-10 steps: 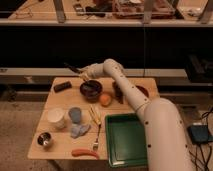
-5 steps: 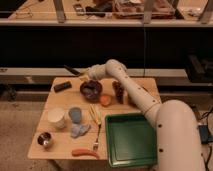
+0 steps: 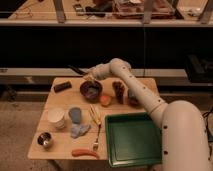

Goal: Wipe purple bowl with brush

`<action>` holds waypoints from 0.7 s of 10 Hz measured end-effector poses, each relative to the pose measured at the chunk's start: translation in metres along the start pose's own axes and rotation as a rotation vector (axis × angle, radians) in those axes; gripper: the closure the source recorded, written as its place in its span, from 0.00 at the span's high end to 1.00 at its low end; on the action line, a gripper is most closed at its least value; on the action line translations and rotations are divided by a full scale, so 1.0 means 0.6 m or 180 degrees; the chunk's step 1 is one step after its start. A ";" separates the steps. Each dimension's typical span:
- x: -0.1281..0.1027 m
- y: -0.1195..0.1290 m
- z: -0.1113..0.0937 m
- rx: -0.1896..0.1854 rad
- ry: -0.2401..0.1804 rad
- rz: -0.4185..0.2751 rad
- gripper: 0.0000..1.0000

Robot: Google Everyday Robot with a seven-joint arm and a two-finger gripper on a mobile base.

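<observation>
the gripper [image 3: 90, 77] hangs just above the far rim of the purple bowl [image 3: 91, 90], fingers clamped tight on the brush [image 3: 77, 70] — its dark handle slants up and to the left. the bowl sits far-centre on the table [image 3: 60, 150], an orange fruit [image 3: 105, 100] just right of it.

The end effector [image 3: 90, 76], shut at the bowl's [image 3: 91, 90] 12 o'clock rim, is too blurred to make out fingers. The brush [image 3: 76, 70] is a dim streak toward 10 o'clock. The arm's base runs off the bottom-right edge.
</observation>
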 end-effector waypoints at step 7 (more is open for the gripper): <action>-0.011 0.054 0.070 -0.0005 0.0075 0.0020 0.00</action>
